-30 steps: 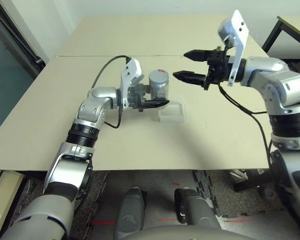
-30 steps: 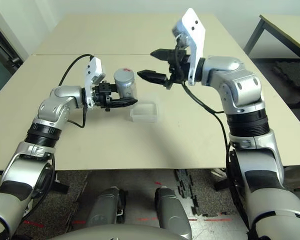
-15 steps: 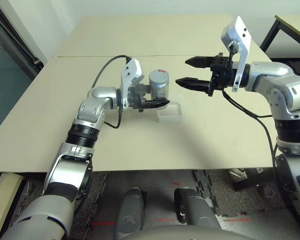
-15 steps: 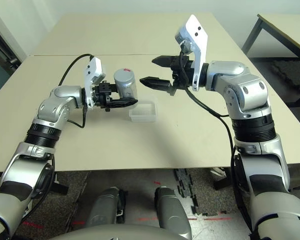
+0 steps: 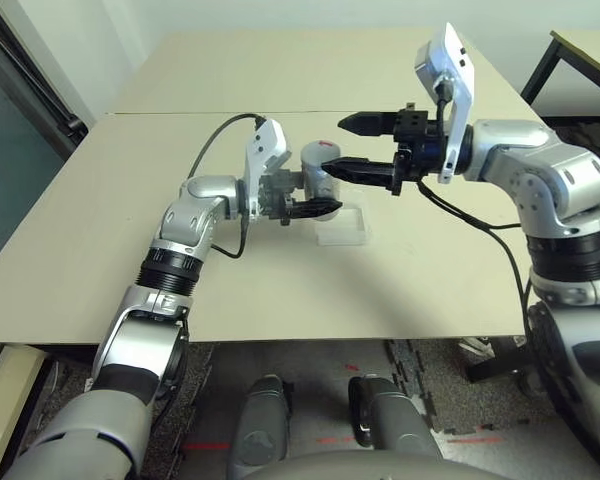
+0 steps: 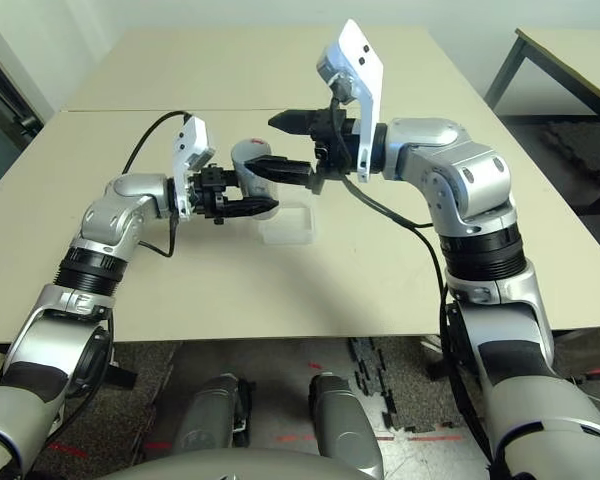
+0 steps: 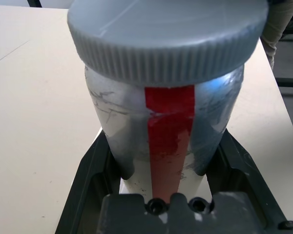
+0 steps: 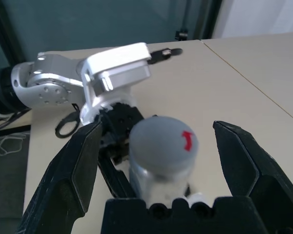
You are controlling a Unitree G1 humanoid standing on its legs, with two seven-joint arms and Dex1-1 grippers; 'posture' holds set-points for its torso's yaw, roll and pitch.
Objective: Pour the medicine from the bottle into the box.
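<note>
the bottle (image 5: 318,175) stands upright in my left claw (image 5: 315,207), lifted off the table (image 5: 100,220), its silvery body pinched between my two black fingers (image 7: 93,183) low down on its sides. the jaws are about half open, stopped by it. from my left wrist i look straight at its label, a red stripe running up the white, with the ribbed grey cap (image 7: 168,41) above my fingers. the cap's flat top carries a small red mark (image 8: 187,140), seen from my right wrist.

my right claw (image 5: 342,145) reaches in from the other side, pointing level across toward my left one, jaws spread wide and holding nothing. one finger (image 5: 365,122) sits above and beyond the cap, the other (image 5: 355,169) lies level with the cap on its near side, so the cap is right between the finger tips; i cannot tell whether either finger touches it. from the right wrist the cap sits in the gap with space on both sides.

the box (image 5: 342,226), clear and shallow, rests on the table just below and a little past my left claw's fingertips, under my right claw. it looks empty as far as i can make out.

a black cable (image 5: 220,140) loops from my left wrist back over the table.
</note>
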